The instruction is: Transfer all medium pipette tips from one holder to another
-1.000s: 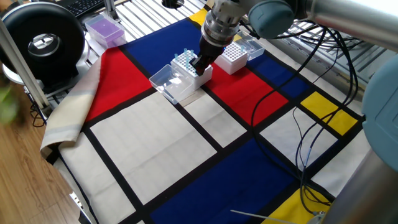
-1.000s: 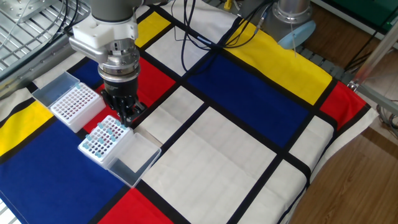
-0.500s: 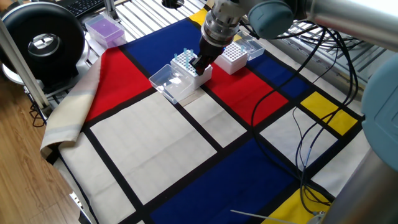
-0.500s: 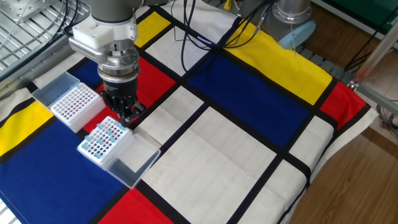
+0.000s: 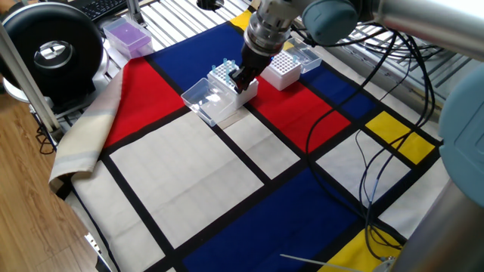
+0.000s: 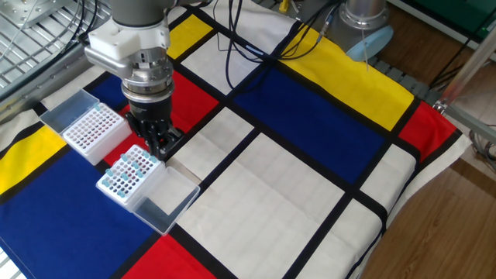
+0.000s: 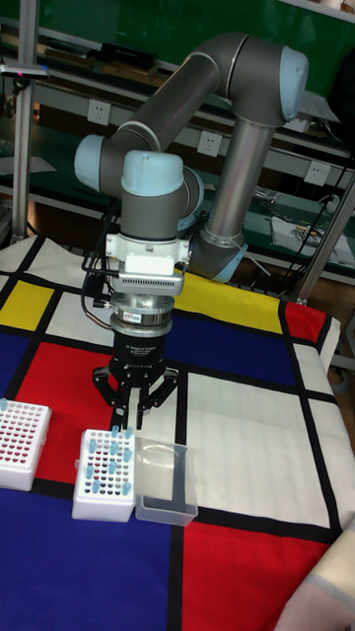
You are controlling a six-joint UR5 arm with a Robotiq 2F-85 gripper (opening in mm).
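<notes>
The gripper [image 7: 126, 428] hangs straight above the upper edge of the tip rack [image 7: 106, 474]; medium pipette tips [image 7: 110, 451] stand upright directly beneath. Fingers narrowed; whether they pinch a tip, I cannot tell.

We are reaching our grey-and-silver jointed arm [image 7: 232, 118] out and bending it down, wrist vertical. Our black two-finger gripper [image 7: 131, 421] is pointing straight down, its fingers [image 7: 119, 399] converging toward their tips, close together.
</notes>
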